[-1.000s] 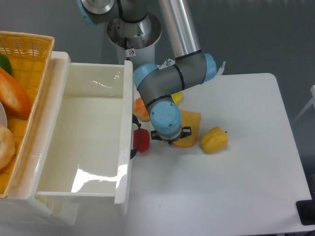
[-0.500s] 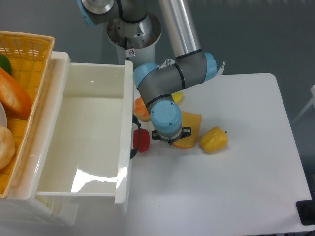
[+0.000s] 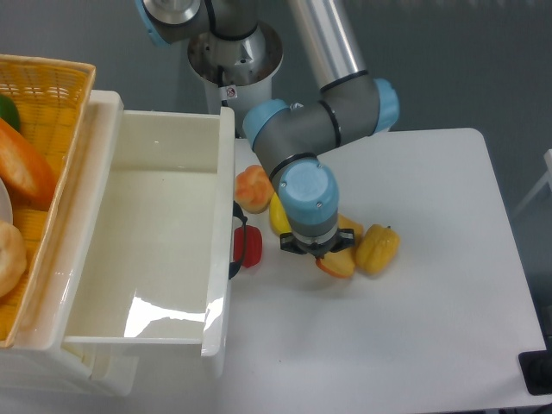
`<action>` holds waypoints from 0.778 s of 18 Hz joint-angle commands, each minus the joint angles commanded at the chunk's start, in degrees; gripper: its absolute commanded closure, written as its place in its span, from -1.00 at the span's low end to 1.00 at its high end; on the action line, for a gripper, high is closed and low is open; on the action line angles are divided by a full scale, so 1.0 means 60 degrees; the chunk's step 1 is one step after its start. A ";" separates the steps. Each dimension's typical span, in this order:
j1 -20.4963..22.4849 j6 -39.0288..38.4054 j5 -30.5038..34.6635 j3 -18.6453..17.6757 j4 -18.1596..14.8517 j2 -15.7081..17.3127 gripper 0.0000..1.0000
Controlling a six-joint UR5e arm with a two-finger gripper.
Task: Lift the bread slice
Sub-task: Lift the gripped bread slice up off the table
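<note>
The bread slice [image 3: 340, 262] pokes out from under the arm's blue wrist, just left of the yellow bell pepper [image 3: 377, 247]. Its orange lower corner, crust edge and part of its face show, and it sits tilted. My gripper [image 3: 317, 249] points straight down over it, and the wrist housing hides most of the fingers. The slice has travelled with the gripper, so the jaws are shut on it. Whether it has left the table surface I cannot tell.
A round peach-orange food [image 3: 254, 188] and a yellow piece [image 3: 278, 216] lie just left of the gripper. A red item [image 3: 249, 246] rests against the white bin's wall [image 3: 222, 216]. A wicker basket [image 3: 52, 95] with food stands at far left.
The wrist has swung right and toward the table's front, and the bread slice has gone with it to beside the pepper. The peach-orange ball and a yellow piece are now uncovered.
</note>
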 joint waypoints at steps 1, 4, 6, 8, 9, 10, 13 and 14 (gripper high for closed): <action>0.0175 0.0249 -0.0205 0.0088 0.0000 0.0059 1.00; 0.0542 0.1680 -0.0631 0.0542 -0.0305 0.0148 1.00; 0.0660 0.2970 -0.0675 0.0762 -0.0542 0.0206 1.00; 0.0879 0.3880 -0.0792 0.0996 -0.0586 0.0265 1.00; 0.0967 0.4232 -0.0909 0.1084 -0.0644 0.0279 1.00; 0.1084 0.4627 -0.0982 0.1230 -0.0775 0.0294 1.00; 0.1290 0.5609 -0.0998 0.1801 -0.1624 0.0251 1.00; 0.1348 0.5888 -0.0983 0.1977 -0.1843 0.0221 1.00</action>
